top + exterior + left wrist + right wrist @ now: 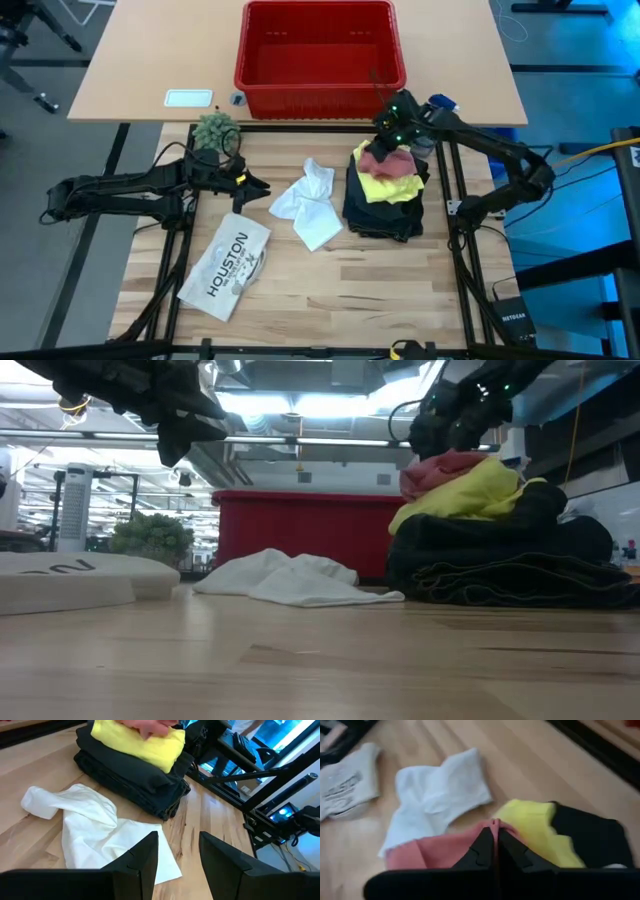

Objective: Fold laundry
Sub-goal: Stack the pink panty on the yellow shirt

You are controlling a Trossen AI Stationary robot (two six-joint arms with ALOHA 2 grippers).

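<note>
White HOUSTON item [228, 265]: flat on the wooden surface [330, 290], nearest the camera's edge, left of centre. White cloth [310, 205]: crumpled, mid-surface, lying loose. Black trousers [385, 210]: folded, right of the cloth; yellow T-shirt [392, 185] stacked on them, pink cloth [385, 160] on top. Right pincer [385, 135]: fingers together, directly over the pink cloth; whether it pinches fabric cannot be told. Left pincer [262, 186]: raised left of the white cloth, fingers apart, empty. Red basket [320, 45]: beyond the surface. Small plant [214, 130]: far left corner.
</note>
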